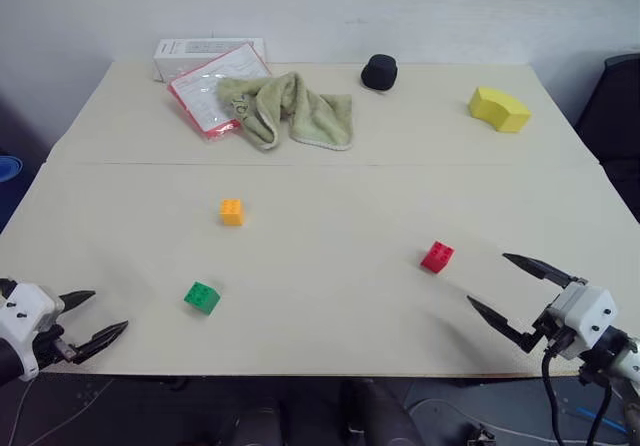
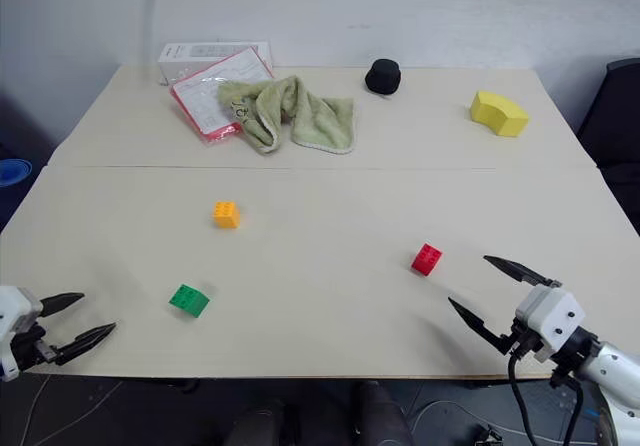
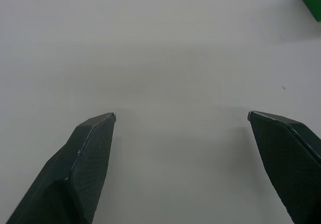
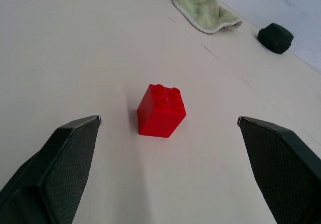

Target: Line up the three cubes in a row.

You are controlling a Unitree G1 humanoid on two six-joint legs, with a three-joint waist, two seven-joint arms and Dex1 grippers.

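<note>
While both hands are hovering spread wide and empty — left hand (image 1: 95, 316), right hand (image 1: 505, 286) — the orange cube (image 1: 231, 211), green cube (image 1: 201, 297) and red cube (image 1: 436, 256) are sitting scattered, well apart, on the table (image 1: 330, 196).

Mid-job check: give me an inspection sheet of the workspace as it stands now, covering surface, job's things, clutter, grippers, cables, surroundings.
Surface: pale table, a seam running across it.
Job's things: orange cube, green cube and red cube lie scattered apart, not in a row, studs up.
Clutter: green towel partly over a red-edged sheet, white box, black object, yellow wedge, all at the far edge.
Grippers: left gripper open, empty, near the green cube; right gripper open, empty, facing the red cube.
Cables: black cables under the right wrist.
Surroundings: white wall; dark chair at right.
</note>
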